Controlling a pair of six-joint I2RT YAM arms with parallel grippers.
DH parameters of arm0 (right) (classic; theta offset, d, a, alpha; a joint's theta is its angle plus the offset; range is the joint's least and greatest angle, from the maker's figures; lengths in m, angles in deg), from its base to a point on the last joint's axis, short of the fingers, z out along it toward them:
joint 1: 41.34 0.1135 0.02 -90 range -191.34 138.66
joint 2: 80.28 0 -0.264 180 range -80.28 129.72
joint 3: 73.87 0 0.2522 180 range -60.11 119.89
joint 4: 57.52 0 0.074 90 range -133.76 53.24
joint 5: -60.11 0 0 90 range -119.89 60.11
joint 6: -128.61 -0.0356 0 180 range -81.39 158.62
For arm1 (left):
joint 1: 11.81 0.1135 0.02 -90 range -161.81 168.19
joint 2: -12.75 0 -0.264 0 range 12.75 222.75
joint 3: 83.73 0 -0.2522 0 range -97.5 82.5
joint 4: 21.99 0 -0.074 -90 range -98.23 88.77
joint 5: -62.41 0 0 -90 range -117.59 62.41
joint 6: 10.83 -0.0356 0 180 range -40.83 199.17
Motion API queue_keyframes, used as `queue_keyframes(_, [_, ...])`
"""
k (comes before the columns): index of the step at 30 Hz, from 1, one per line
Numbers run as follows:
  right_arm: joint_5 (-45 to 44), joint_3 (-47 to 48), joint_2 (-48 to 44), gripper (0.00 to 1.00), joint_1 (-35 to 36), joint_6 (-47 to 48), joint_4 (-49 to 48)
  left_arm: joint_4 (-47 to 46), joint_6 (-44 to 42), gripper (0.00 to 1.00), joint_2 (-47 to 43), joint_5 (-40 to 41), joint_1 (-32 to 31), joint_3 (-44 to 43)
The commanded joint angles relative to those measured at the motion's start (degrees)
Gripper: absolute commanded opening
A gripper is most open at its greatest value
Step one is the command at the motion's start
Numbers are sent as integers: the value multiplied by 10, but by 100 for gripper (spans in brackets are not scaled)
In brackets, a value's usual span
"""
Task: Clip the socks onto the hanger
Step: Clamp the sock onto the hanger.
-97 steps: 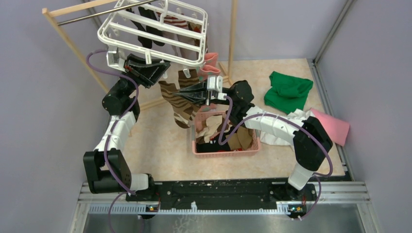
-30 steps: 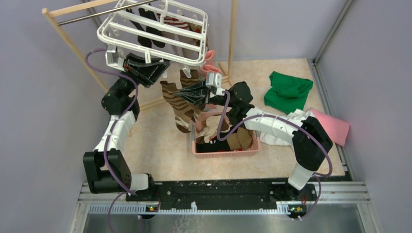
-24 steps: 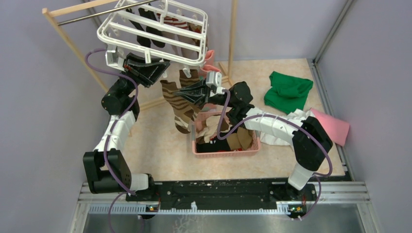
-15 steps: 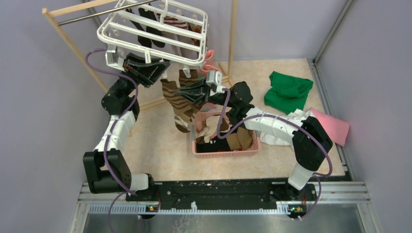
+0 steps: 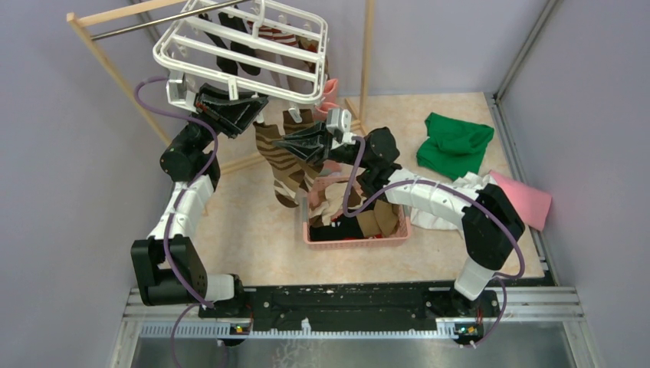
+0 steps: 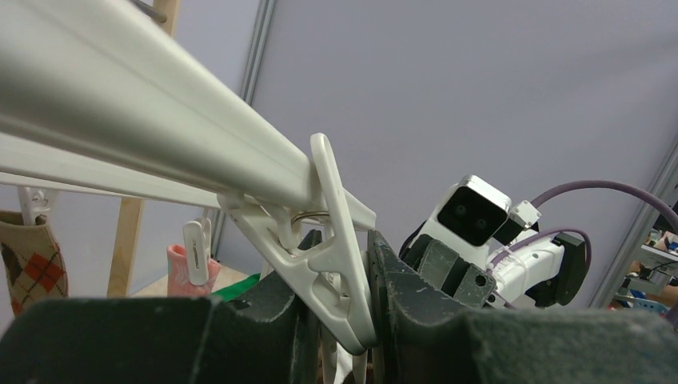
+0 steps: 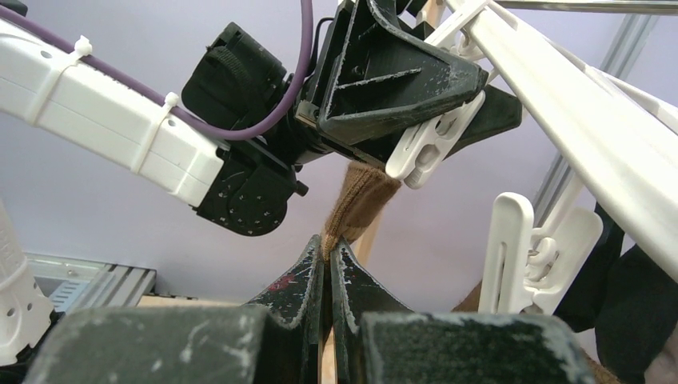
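Squeezing a white clip (image 6: pixel 332 224) of the hanger (image 6: pixel 120 104), the left gripper (image 6: pixel 340 292) has its jaws partly closed on it. The right gripper (image 7: pixel 326 260) (jaws fully together) pinches the striped sock (image 7: pixel 357 196) at its cuff, just below that clip; the sock hangs down near the pink basket (image 5: pixel 356 242)

My left pincer (image 5: pixel 259 108), arm raised high, squeezes a clip (image 6: pixel 340 240); my right pincer (image 7: pixel 328 258), arm stretched up-left, pinches a sock (image 7: pixel 361 194) tight.
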Motion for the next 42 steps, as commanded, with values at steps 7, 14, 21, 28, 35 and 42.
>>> queue_keyframes(7, [1, 26, -8, 0, -4, -8, -26, -183, 2, 1, -17, -7, -5, -11])
queue_keyframes(14, [-4, 31, -9, 0, -4, -18, -28, -183, 1, 1, -15, -9, -6, -9])
queue_keyframes(21, [-2, 36, -12, 0, -4, -22, -30, -183, -2, 1, -13, -9, -7, -6])
queue_keyframes(28, [-15, 40, -11, 0, -5, -33, -27, -182, -3, 1, -13, -11, -7, -6])
queue_keyframes(35, [-13, 55, -6, 0, -4, -52, -29, -183, -5, 1, -13, -12, -8, -3])
queue_keyframes(42, [-15, 60, -5, 0, -4, -53, -28, -183, -6, 1, -11, -13, -8, -2])
